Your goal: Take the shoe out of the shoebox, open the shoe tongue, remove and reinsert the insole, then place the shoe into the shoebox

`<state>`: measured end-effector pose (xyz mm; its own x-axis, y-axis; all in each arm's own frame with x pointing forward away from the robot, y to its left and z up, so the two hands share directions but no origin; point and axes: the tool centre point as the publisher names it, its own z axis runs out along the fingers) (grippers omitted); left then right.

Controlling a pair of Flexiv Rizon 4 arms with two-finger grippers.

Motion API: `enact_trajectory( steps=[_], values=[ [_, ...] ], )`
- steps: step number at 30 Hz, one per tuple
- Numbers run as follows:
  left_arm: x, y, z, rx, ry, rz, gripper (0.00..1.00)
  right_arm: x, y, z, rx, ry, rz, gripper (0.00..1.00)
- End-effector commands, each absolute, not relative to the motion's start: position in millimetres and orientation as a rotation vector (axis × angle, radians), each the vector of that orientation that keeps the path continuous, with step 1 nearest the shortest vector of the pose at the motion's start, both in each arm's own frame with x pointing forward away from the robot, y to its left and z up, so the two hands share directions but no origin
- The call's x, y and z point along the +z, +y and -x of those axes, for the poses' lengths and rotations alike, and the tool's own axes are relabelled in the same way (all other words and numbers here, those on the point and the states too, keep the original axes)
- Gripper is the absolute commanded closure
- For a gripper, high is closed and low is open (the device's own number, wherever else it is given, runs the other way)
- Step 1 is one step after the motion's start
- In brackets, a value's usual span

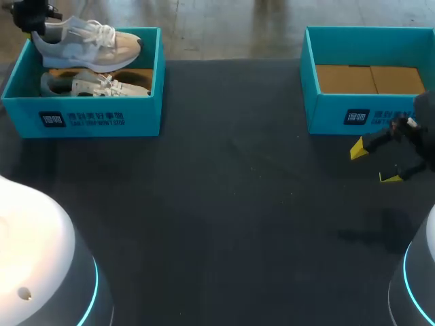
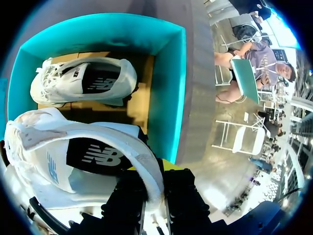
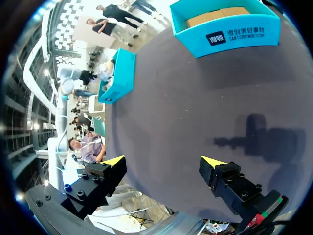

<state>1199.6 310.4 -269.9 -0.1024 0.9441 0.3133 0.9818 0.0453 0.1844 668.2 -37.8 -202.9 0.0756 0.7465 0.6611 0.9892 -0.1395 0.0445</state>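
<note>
The left gripper is clamped on the heel collar of a white and grey sneaker. The collar's padded rim runs between the two black fingers, with a yellow tip showing on either side of it. In the head view the left gripper sits at the far left corner of the left shoebox. It holds the sneaker by the heel, raised to about the level of the box rim, sole down and toe pointing toward the middle of the table.

Below the raised shoe, a second sneaker of the same colouring stands sole down on the brown cardboard floor of that box. From the left wrist this second sneaker is ahead of the gripper, beyond the held one. The teal wall of the left shoebox stands beside both.

The right gripper hangs over the dark table near its right edge, just in front of the right shoebox. Its fingers are spread wide with nothing between them. In the right wrist view the right gripper shows its two yellow tips well apart over bare table, and its shadow falls on the surface ahead. The right shoebox stands further ahead, and its cardboard floor is visible. The left shoebox is well off to one side.
</note>
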Motion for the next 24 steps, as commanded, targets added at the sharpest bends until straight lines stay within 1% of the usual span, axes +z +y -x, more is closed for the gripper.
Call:
enact_trajectory(
  steps=[1,24],
  values=[
    [-273.3,310.5,-1206.1,-0.519,-2.196,2.019,1.00,-203.4,-36.9,-667.8,-0.775,-1.717,1.945,0.00],
    [-288.9,312.7,-1208.7,-0.451,-2.256,2.007,1.00,-203.4,-36.9,-667.8,-0.775,-1.717,1.945,0.00]
  ],
)
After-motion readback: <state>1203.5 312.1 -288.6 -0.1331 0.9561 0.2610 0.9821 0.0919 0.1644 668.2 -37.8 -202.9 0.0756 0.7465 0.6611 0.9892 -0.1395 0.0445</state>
